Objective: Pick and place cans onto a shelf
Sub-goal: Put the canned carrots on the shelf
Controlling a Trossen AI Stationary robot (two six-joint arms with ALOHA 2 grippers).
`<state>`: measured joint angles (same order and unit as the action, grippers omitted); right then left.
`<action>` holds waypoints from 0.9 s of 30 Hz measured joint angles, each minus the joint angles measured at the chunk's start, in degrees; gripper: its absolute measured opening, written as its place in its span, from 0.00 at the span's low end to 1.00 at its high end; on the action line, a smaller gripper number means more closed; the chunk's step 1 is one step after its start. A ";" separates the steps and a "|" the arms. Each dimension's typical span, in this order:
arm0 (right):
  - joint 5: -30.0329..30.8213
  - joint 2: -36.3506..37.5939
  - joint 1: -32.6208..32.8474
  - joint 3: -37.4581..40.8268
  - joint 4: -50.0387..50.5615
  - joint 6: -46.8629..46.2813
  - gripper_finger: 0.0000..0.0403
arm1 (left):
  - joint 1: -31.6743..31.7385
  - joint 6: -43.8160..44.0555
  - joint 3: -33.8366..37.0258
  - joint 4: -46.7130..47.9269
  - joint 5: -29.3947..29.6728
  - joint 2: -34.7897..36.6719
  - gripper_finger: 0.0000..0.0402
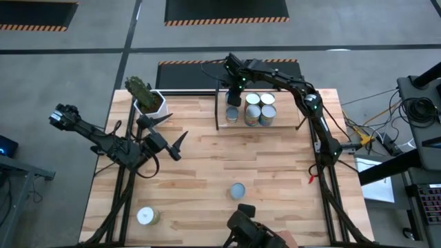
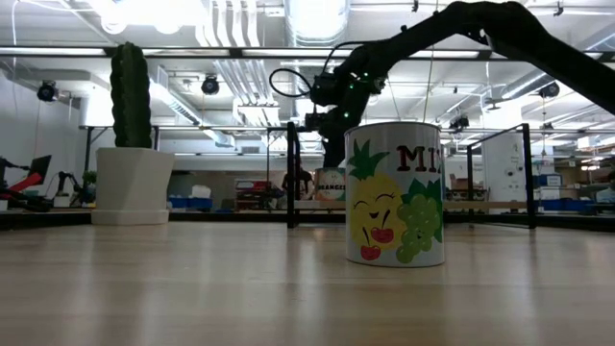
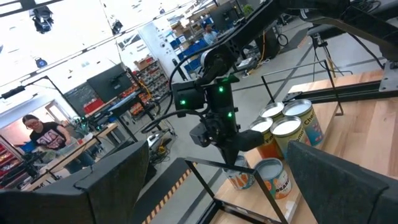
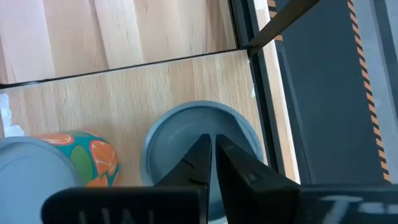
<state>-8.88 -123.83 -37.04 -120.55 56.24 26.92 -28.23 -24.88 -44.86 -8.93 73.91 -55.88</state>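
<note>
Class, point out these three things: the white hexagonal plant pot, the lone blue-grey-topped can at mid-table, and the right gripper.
White hexagonal plant pot (image 1: 153,103), high view, rim.
Blue-grey-topped can (image 1: 238,191), high view, lid.
Right gripper (image 4: 213,144), right wrist view, between shut fingertips.

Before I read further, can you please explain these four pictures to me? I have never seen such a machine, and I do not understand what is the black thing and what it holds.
It is a robot with two dark arms at a wooden table; each arm ends in a two-finger pincer. One picture looks straight down from above, one looks level across the table top, and two come from small cameras on the arms' wrists.

At the far edge stands a low wooden shelf with black posts, and cans already stand on it. The right pincer is over the shelf, shut just above the grey top of one can, holding nothing. The left pincer waits open over the table's left side, empty.

On the table also stand a cactus in a white pot, a can with fruit pictures and a white-topped can.
</note>
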 joint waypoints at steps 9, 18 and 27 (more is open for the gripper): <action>-0.20 0.09 0.18 2.40 -0.64 -0.29 0.02 | 0.00 0.02 0.00 0.00 0.00 0.00 0.90; -0.13 0.26 1.76 1.99 1.70 -0.29 0.02 | 0.00 0.02 0.00 0.00 0.01 0.00 0.90; -0.11 1.14 2.29 2.01 2.28 -0.10 0.02 | 0.00 0.04 0.00 -0.02 0.00 0.00 0.90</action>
<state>-8.99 -122.69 -34.74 -118.54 58.52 26.82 -28.23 -24.84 -44.86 -8.95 73.91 -55.88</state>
